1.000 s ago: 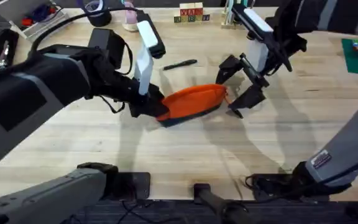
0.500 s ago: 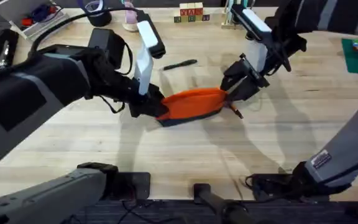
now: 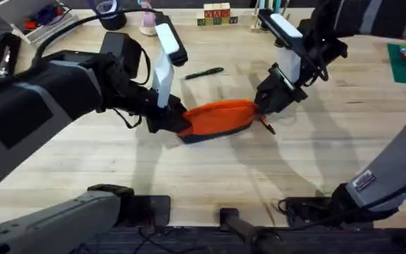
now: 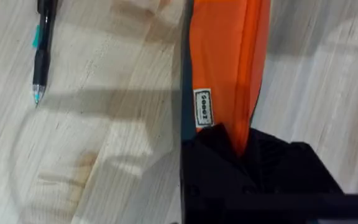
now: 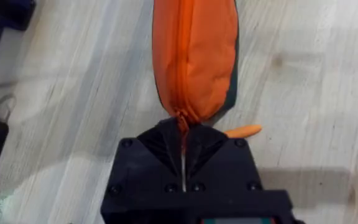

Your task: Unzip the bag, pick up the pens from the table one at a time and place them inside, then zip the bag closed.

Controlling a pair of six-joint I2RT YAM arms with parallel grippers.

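My left fingers (image 3: 176, 124) pinch the left end of the orange bag (image 3: 219, 117) on the tabletop (image 3: 210, 169). My right fingers (image 3: 263, 106) look closed at its right end, though I can't be sure. 1 black pen (image 3: 204, 73) lies behind it.

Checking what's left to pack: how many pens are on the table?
1: a black pen beyond the bag. Others may be hidden.

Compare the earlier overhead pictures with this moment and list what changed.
The right gripper moved in from open beside the bag and shut on its zip end. The left gripper still clamps the opposite end, and the bag and black pen lie as before.
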